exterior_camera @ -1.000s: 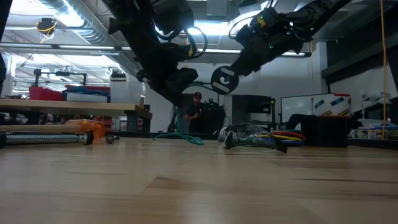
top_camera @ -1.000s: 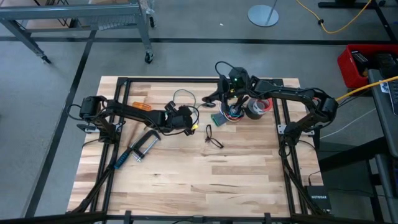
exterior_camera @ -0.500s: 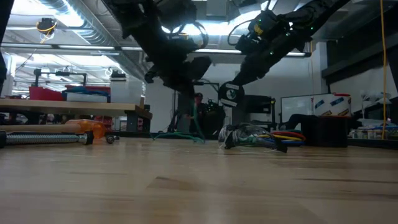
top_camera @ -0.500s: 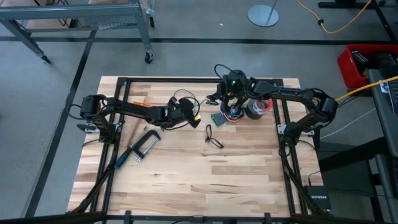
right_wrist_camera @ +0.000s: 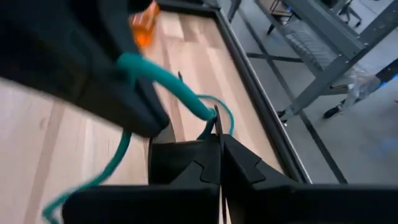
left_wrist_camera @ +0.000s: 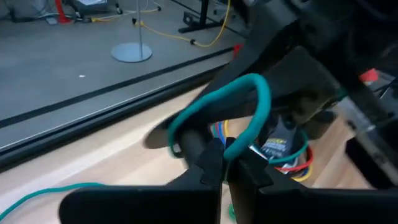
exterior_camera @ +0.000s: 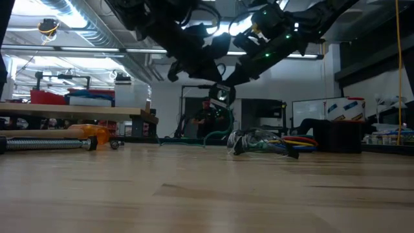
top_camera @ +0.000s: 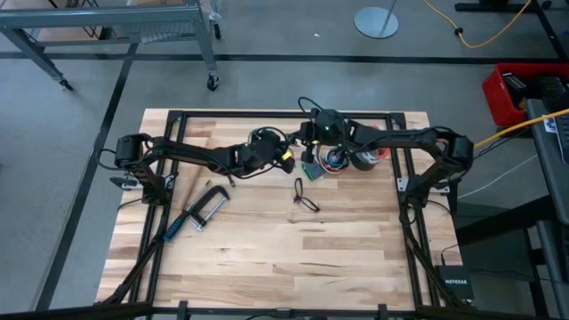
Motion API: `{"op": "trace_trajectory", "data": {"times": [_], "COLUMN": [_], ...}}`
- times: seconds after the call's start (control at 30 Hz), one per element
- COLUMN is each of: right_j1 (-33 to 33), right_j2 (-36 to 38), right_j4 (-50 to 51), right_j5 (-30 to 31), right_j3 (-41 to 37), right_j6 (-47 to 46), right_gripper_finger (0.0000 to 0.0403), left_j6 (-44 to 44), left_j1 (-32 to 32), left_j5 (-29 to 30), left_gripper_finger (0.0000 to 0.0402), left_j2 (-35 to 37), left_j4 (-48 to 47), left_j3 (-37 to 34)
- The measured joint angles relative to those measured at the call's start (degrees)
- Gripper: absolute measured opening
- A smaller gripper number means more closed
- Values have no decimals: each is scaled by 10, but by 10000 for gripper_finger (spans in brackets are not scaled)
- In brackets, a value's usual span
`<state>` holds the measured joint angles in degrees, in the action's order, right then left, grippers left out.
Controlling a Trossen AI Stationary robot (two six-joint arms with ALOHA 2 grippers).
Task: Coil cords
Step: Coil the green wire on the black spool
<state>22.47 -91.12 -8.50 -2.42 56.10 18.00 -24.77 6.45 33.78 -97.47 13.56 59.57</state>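
left gripper (top_camera: pixel 286 160): jaws clamped on cord (left_wrist_camera: pixel 214 109) | right gripper (top_camera: pixel 308 148): jaws clamped on cord

On the table I count one cord (top_camera: pixel 267 135), one metal clamp (top_camera: pixel 196 213), one bundle of coloured wires (top_camera: pixel 335 160), one pair of eyeglasses (top_camera: pixel 303 195), and two arms' grippers, left (top_camera: pixel 286 158) and right (top_camera: pixel 307 133).

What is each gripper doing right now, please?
Left gripper: shut on the cord, above the table.
Right gripper: shut on the same cord.
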Motion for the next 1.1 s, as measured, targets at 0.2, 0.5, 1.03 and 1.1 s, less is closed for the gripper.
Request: {"op": "trace_trajectory", "data": {"times": [0.2, 0.5, 1.03, 1.1], "right_j1": [0, 0, 0, 1], "right_j2": [-10, -10, -10, -10], "right_j4": [-69, -166, -222, -217], "right_j5": [1, -3, -17, -17], "right_j3": [0, 1, 1, 1], "right_j6": [-70, -138, -193, -193], "right_gripper_finger": [3, 3, 3, 3], "left_j6": [-8, -4, 19, 31], "left_j1": [-8, -12, -12, -14], "left_j5": [-12, -9, 7, 18], "left_gripper_finger": [2, 2, 1, 1], "left_j2": [0, -4, -30, -30], "left_j4": [8, 22, 15, 1], "left_j3": [0, 0, 0, 0]}}
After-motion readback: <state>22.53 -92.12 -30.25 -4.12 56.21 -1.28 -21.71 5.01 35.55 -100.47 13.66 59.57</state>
